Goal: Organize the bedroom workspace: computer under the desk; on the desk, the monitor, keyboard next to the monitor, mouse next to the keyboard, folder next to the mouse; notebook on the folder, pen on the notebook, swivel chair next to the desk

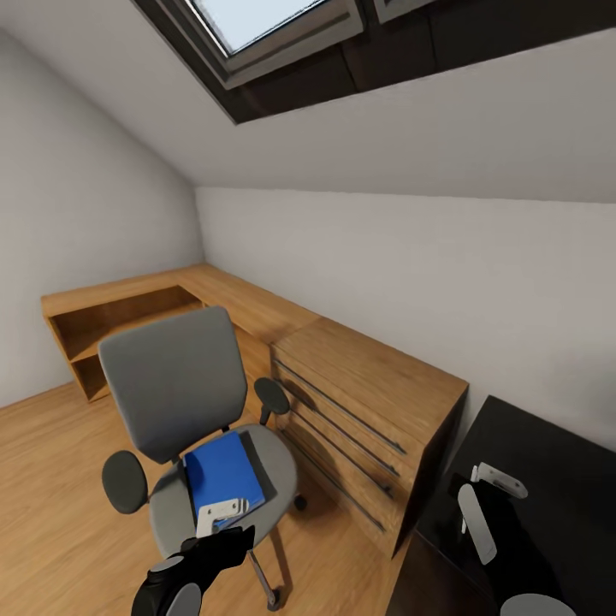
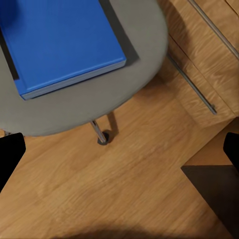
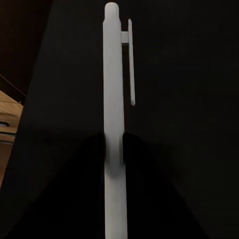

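Note:
The grey swivel chair [image 1: 175,385] stands on the plank floor with the blue folder [image 1: 222,472] lying flat on its seat [image 2: 134,74]. My left gripper [image 1: 218,522] hangs open just off the seat's front edge. In the left wrist view its black fingertips [image 2: 10,154] stand wide apart above the floor, and the folder [image 2: 59,40] lies ahead of them. My right gripper [image 1: 492,505] is over the black desk [image 1: 547,462], shut on a slim whitish pen [image 3: 113,74] with a clip; the pen [image 1: 476,524] stands roughly upright.
A light wooden cabinet with long drawer handles [image 1: 368,385] stands between the chair and the desk, close to the chair's right armrest [image 1: 272,395]. Low wooden shelving [image 1: 128,312] runs along the far walls. A skylight [image 1: 257,21] sits in the sloped ceiling.

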